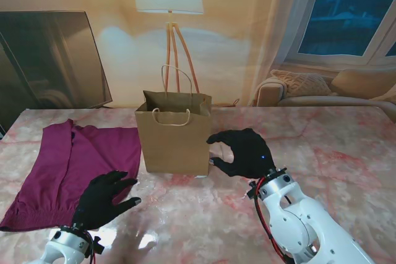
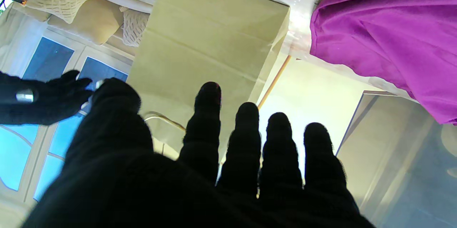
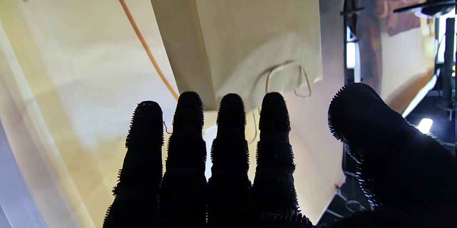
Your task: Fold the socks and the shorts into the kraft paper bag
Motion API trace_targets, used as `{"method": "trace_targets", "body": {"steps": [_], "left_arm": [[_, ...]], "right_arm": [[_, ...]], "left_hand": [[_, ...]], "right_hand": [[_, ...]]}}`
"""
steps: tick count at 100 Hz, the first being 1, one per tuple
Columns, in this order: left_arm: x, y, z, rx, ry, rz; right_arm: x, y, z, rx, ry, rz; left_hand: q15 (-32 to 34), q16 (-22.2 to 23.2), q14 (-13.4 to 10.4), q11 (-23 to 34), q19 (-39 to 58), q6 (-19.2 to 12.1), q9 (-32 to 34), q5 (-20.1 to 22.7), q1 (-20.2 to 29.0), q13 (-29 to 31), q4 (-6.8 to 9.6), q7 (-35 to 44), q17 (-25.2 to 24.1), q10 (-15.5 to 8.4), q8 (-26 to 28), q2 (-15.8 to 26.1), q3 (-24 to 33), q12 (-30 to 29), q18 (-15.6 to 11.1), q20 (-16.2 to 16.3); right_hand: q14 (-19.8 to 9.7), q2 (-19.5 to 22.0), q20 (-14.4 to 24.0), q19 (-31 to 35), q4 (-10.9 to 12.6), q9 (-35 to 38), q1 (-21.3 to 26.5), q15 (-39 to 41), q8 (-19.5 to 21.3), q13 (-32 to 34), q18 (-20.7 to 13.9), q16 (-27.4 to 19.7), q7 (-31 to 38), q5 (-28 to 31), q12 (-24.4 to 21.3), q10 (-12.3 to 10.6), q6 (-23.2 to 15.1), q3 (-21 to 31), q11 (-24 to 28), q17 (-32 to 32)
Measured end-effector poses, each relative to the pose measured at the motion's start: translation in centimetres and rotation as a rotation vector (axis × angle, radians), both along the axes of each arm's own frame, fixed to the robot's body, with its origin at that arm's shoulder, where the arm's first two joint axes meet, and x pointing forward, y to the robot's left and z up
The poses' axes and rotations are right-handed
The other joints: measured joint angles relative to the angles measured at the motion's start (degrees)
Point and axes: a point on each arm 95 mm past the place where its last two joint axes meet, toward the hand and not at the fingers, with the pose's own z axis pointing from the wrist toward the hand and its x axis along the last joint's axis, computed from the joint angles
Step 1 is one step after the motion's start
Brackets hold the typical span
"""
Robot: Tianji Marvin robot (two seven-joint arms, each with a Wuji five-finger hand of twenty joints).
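Upright brown kraft paper bag (image 1: 174, 141) mid-table, magenta fabric shorts (image 1: 73, 168) toward left edge, left hand (image 1: 103, 200) spread empty, right hand (image 1: 243, 153) curled beside bag, holding nothing.

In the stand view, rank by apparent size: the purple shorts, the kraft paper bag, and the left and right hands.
1. Purple fabric shorts, spread flat.
2. Brown kraft paper bag, standing upright.
3. Black-gloved right hand and left hand: look alike, so no ranking.
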Motion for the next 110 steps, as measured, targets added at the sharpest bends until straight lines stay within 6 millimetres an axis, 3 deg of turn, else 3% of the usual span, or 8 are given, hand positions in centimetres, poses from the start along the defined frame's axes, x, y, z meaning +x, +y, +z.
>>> {"method": "trace_targets", "body": {"steps": [34, 54, 68, 81, 88, 91, 96, 110], "left_arm": [[-0.4, 3.0, 1.2, 0.082, 0.021, 0.097], [-0.3, 5.4, 0.2, 0.120, 0.133, 0.170], [-0.3, 6.6, -1.0, 0.171, 0.259, 0.211], [-0.3, 7.0, -2.4, 0.202, 0.356, 0.205], [-0.4, 7.1, -3.3, 0.216, 0.481, 0.210], [-0.5, 7.2, -3.5, 0.213, 0.517, 0.217], [-0.5, 7.1, -3.4, 0.194, 0.529, 0.225], [-0.4, 6.9, -2.9, 0.150, 0.565, 0.207]], "right_arm": [[-1.3, -0.4, -3.3, -0.069, 0.096, 0.032], [-1.7, -0.4, -4.1, -0.092, 0.132, 0.042], [-1.9, -0.5, -4.4, -0.089, 0.144, 0.042], [-2.0, -0.5, -4.8, -0.077, 0.160, 0.044], [-2.0, -0.5, -4.9, -0.078, 0.167, 0.047], [-2.0, -0.5, -5.0, -0.078, 0.168, 0.048], [-2.0, -0.5, -5.1, -0.078, 0.168, 0.050], [-2.1, -0.6, -5.3, -0.080, 0.157, 0.049]], "left_hand": [[-0.1, 0.0, 0.0, -0.1, -1.1, 1.5, 0.0, -2.1, -1.5, -0.1, 0.89, -2.0, -0.7, 0.0, -0.3, 3.0, -0.5, 0.0, 0.1, -0.3], [-0.7, 0.0, 0.0, -0.8, -1.3, 4.2, -1.3, -2.8, -1.9, -0.8, 0.91, -2.8, -1.6, 0.0, -0.8, 5.7, -0.6, 0.0, 0.0, -0.7], [-0.7, 0.0, 2.3, -0.8, -0.9, 5.9, -1.3, -2.7, -2.3, -0.8, 1.15, -2.9, -1.6, 0.0, -1.3, 7.8, -2.3, 0.0, 0.6, -0.7], [-0.7, 0.7, 3.4, -0.8, -0.9, 7.5, -1.2, -2.9, -3.8, -0.8, 1.61, -3.3, -3.0, 1.9, -1.4, 10.5, -3.0, 0.0, 0.8, -0.7], [-0.6, 1.3, 5.4, -0.8, -0.4, 9.0, -0.9, -2.7, -4.2, -0.7, 3.85, -3.5, -3.0, 3.8, -1.4, 11.7, -3.0, 0.0, 2.1, -0.6], [-0.5, 1.5, 6.0, -3.0, -0.2, 9.3, -1.0, -2.8, -4.2, -1.4, 4.82, -4.1, -3.0, 4.2, -1.5, 12.3, -3.0, -0.6, 3.9, -0.2], [-0.5, 1.5, 6.6, -3.0, -0.3, 10.0, -0.3, -1.4, -4.5, -0.8, 5.88, -4.1, -3.0, 5.0, -1.4, 13.0, -3.0, -0.5, 3.6, 0.0], [-0.8, 1.5, 8.1, -3.4, 1.1, 11.3, 0.6, 1.3, -5.1, -0.8, 6.16, -4.1, -2.4, 7.5, -0.8, 14.5, -3.0, -0.5, 4.2, 0.7]], "right_hand": [[0.0, 0.7, -0.1, 0.0, 0.0, 0.0, 0.0, 0.0, -0.1, 0.0, 0.0, 0.0, -0.6, 0.0, 0.0, 0.0, 0.0, -0.1, 0.0, 0.0], [0.0, 2.3, -0.1, 0.8, 0.0, 0.0, 0.0, 0.0, -0.1, 0.4, 0.2, 0.0, -0.6, 0.0, 0.0, 0.1, 0.0, -1.3, 0.0, 0.0], [0.0, 3.0, -0.1, 2.5, 0.0, 0.0, 0.0, 0.0, -0.1, 1.3, 1.4, 0.0, -0.6, 0.0, 0.0, 0.1, 0.0, -1.3, 0.0, 0.2], [0.3, 3.6, -0.1, 3.7, 0.0, 0.0, 0.0, 0.0, -0.1, 1.3, 2.6, 0.0, -0.6, 0.0, 0.0, 0.1, 0.0, -1.7, 0.0, 0.5], [0.3, 3.6, -0.1, 3.7, 0.0, 0.0, 0.0, 0.0, -0.1, 1.3, 2.7, 0.1, -0.6, 0.0, 0.0, 0.1, 0.0, -1.8, 0.1, 0.5], [0.7, 3.6, -0.1, 3.8, 0.0, 0.0, 0.0, 0.0, -0.1, 1.4, 2.7, 0.2, -0.6, 0.0, 0.0, 0.1, 0.0, -1.8, 0.2, 0.5], [1.0, 3.6, -0.1, 4.3, 0.0, 0.0, 0.0, 0.0, -0.1, 2.8, 2.7, 0.6, -0.6, 0.1, 0.0, 0.1, 0.0, -1.8, 0.2, 0.5], [1.0, 3.7, -0.1, 4.5, 0.0, 0.0, 0.0, 0.0, -0.1, 2.8, 2.9, 0.7, -0.6, 0.1, 0.0, 0.1, 0.0, -2.3, 0.7, 0.5]]}}
